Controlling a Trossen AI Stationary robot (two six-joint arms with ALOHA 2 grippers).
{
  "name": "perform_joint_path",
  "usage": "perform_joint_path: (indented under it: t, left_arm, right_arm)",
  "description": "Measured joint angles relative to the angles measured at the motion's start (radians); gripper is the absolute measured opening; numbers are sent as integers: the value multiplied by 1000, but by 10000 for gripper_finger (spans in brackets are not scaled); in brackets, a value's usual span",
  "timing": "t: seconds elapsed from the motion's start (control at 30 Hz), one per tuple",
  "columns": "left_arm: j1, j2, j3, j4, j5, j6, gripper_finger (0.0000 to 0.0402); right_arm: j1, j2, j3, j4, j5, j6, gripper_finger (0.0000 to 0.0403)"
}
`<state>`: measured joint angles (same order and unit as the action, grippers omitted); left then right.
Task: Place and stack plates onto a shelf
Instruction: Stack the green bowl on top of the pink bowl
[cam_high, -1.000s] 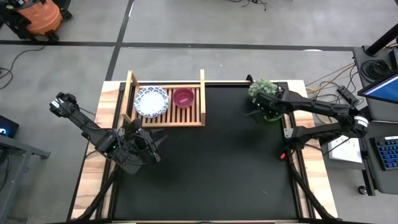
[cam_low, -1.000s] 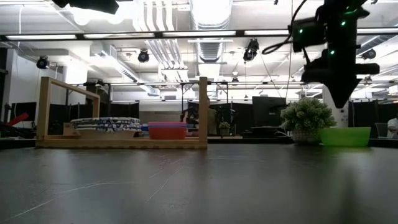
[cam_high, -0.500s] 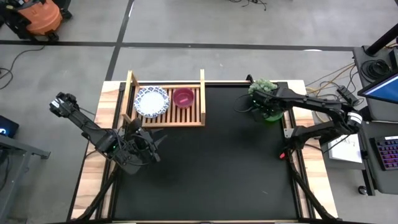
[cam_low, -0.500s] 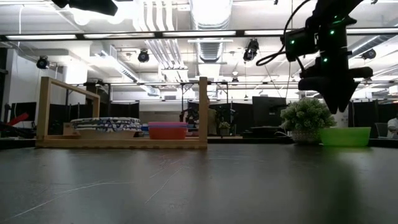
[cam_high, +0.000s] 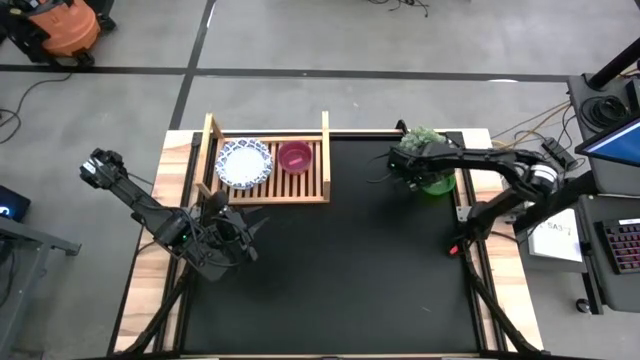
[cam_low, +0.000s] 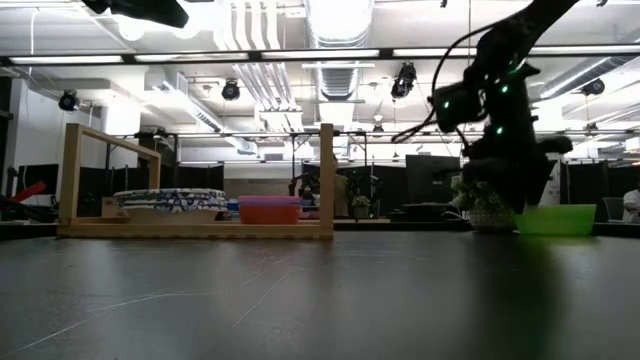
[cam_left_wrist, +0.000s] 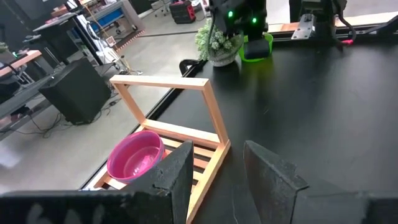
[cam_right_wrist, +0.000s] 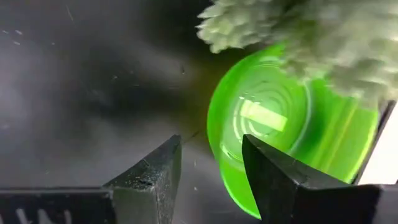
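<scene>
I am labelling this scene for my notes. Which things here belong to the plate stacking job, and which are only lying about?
Belong to the job:
plates, already stacked on the shelf
shelf
right gripper, open above the green bowl
left gripper, waiting near the shelf

Lying about:
pink bowl on the shelf
green bowl
potted plant

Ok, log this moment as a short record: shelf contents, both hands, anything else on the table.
shelf: wooden rack at the table's far left
on shelf: plates, pink bowl
right hand: open, above the green bowl's edge, holding nothing
left hand: open, empty, near the table's left side
also on table: potted plant
</scene>
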<state>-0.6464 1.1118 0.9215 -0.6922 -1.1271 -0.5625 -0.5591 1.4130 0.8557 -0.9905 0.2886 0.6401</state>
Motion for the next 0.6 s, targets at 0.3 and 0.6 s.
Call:
perform_joint_path:
  t: [0.3,0.6]
  left_arm:
    - [0,0,0,0,0,-1,125]
    - [-2,0,0,-16,1,-1,125]
  right_arm:
    - [0,100,0,14,-24,-5,62]
    - [56,15,8,-10,-80,-6,10]
